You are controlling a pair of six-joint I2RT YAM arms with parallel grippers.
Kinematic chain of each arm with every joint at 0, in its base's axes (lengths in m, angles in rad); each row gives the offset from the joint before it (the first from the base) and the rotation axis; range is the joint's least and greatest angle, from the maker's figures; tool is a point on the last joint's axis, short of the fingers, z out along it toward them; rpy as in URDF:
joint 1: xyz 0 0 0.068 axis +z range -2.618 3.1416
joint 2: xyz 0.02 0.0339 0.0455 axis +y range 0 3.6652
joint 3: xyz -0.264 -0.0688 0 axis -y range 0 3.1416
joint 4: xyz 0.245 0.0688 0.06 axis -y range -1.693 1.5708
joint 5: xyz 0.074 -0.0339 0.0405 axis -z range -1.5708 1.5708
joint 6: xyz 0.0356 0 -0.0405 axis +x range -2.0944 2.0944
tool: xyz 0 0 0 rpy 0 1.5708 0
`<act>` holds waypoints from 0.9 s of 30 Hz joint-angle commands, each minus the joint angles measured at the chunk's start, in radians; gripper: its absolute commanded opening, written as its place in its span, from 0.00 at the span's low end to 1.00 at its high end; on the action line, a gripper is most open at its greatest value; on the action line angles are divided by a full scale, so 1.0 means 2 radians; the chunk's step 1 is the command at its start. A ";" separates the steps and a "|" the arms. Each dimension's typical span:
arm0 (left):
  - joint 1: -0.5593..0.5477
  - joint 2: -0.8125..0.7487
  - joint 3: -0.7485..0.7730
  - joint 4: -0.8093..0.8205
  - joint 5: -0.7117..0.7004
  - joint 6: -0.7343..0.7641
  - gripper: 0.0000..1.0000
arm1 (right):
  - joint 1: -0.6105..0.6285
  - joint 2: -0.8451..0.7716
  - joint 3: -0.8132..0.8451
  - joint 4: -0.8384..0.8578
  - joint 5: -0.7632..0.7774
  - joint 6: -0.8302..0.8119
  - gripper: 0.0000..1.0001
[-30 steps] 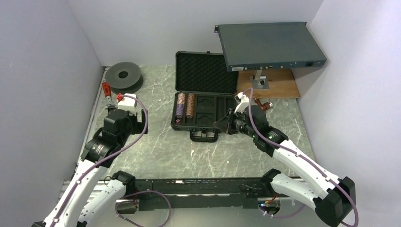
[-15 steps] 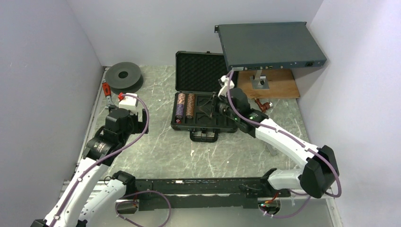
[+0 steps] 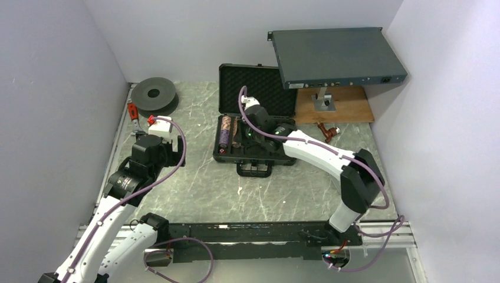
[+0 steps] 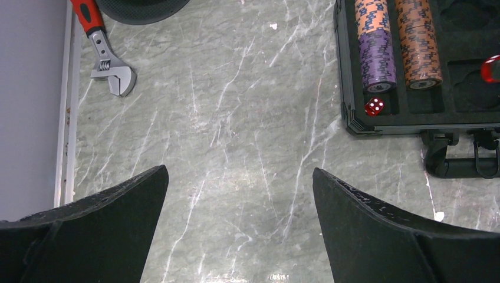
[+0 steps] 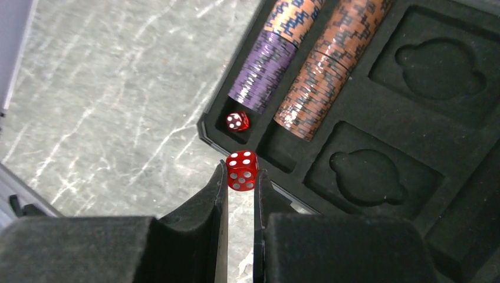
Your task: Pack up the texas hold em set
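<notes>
The black briefcase (image 3: 255, 169) lies open mid-table, its egg-crate foam lid (image 3: 259, 88) standing up behind. In the tray's left slots lie a purple-and-brown chip stack (image 5: 268, 56) and a brown chip stack (image 5: 321, 79). One red die (image 5: 237, 121) sits in the slot below the purple chips. My right gripper (image 5: 242, 173) is shut on a second red die (image 5: 242, 170), held over the tray's near-left corner. My left gripper (image 4: 239, 170) hangs open above bare table left of the case, with nothing between its fingers.
A red-handled wrench (image 4: 109, 59) lies by the left wall, with a dark round spool (image 3: 155, 94) behind it. A grey rack box (image 3: 336, 56) sits raised over a wooden board (image 3: 342, 109) at the back right. The case handle (image 4: 466, 162) juts toward me.
My right arm swung left from the case's right front, across the tray, to above the chip slots. The left arm has barely moved.
</notes>
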 commanded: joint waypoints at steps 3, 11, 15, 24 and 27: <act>0.003 0.001 0.001 0.013 -0.007 0.006 0.99 | 0.007 0.052 0.049 -0.042 0.021 -0.004 0.00; 0.005 0.002 0.001 0.015 -0.003 0.006 0.99 | 0.011 0.093 0.065 -0.050 0.019 -0.001 0.00; 0.006 0.002 0.000 0.014 -0.004 0.006 0.99 | 0.012 0.107 0.071 -0.049 0.018 -0.003 0.00; 0.007 0.002 0.000 0.016 -0.001 0.007 0.99 | 0.013 0.129 0.084 -0.059 0.032 -0.001 0.00; 0.008 0.002 0.001 0.016 0.002 0.007 0.99 | 0.013 0.132 0.085 -0.060 0.031 -0.004 0.03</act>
